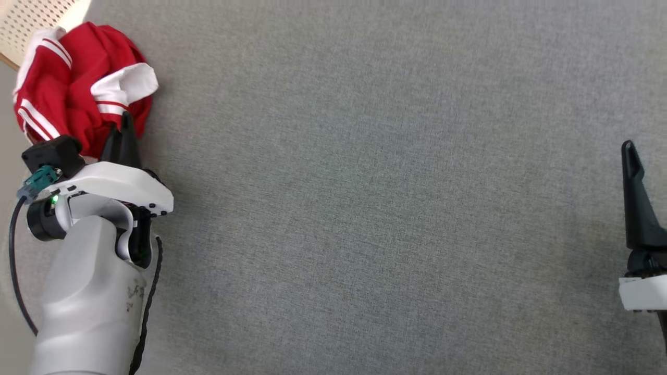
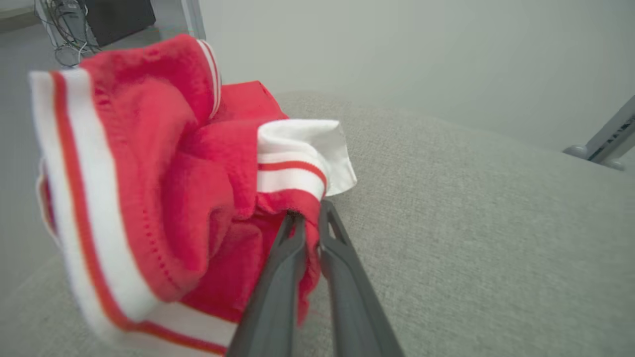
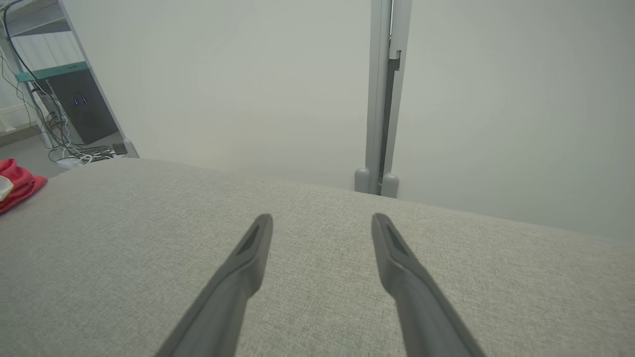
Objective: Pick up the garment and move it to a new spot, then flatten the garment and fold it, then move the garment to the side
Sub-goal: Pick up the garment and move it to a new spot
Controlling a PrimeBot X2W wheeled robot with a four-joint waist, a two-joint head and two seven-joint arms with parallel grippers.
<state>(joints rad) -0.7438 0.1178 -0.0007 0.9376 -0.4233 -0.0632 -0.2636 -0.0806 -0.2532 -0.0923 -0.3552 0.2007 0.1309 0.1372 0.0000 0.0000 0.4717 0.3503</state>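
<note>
Gripping a fold of red cloth, the left gripper (image 1: pixel 124 130) sits at the near edge of the garment (image 1: pixel 78 88), at the far left of the grey fabric surface (image 1: pixel 365 182) in the head view. The left wrist view shows its two dark fingers (image 2: pixel 278 277) drawn together on a red fold of the garment (image 2: pixel 149 198), just below a white cuff (image 2: pixel 302 148) that carries a single red stripe. The cloth sits pinched between the fingers, with the tips nearly meeting. The garment is bunched into a crumpled heap, not spread flat. A wide white band with a red line (image 2: pixel 89 213) runs down the left side of the heap in this view. In the head view the heap lies at the far left corner of the surface, next to a pale perforated panel (image 1: pixel 31 15). The right gripper (image 1: pixel 630 156) is at the right edge of the head view, well apart from the garment. In the right wrist view its fingers (image 3: pixel 238 277) stand wide apart with nothing between them, above bare grey surface. A small part of the garment (image 3: pixel 20 186) shows at the left edge of that view. Beyond the far edge of the surface stand a grey vertical post (image 3: pixel 382 99) and a dark cabinet with loose cables (image 3: pixel 79 109).
</note>
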